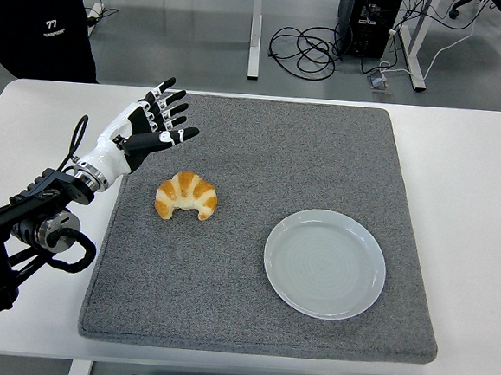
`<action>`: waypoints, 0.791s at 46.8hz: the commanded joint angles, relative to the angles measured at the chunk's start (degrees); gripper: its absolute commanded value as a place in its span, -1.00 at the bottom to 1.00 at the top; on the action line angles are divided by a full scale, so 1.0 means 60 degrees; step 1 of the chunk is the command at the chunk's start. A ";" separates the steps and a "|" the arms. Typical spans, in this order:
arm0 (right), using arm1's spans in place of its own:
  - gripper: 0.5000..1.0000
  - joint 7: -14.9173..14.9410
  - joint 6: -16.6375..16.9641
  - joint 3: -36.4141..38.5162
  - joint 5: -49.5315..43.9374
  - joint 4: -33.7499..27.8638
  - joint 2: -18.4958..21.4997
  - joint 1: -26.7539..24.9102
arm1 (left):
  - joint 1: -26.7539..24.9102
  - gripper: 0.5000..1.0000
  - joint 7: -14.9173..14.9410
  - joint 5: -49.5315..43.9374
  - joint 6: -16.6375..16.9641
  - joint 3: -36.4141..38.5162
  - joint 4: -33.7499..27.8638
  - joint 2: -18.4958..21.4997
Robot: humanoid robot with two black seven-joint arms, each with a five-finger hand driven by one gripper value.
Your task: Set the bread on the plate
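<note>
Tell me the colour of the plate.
Pale blue-grey, plain; the plate shows best in the head view.

The left hand (pixel 156 119) hovers raised with its fingers spread, holding nothing.

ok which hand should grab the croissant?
Left. The left hand is open above the grey mat, just behind the croissant. No right arm is in view. The plate sits empty to the croissant's right.

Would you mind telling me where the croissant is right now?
In the head view, the croissant lies on the grey mat, left of centre, just below the open left hand and left of the empty plate.
</note>
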 commanded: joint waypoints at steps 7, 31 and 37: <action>1.00 0.0000 0.0002 0.0000 0.0000 0.0001 0.0000 0.0000 | -0.0010 0.88 -0.0015 -0.0001 0.0000 0.0000 0.0008 0.0000; 1.00 0.0000 0.0002 0.0000 0.0000 0.0001 0.0000 0.0000 | 0.0005 0.88 -0.0556 0.0043 0.0102 -0.0014 0.0008 0.0000; 1.00 -0.0014 0.0002 0.0000 0.0000 0.0001 0.0000 0.0000 | 0.0005 0.88 -0.0894 0.0058 0.0117 0.0044 0.0008 0.0015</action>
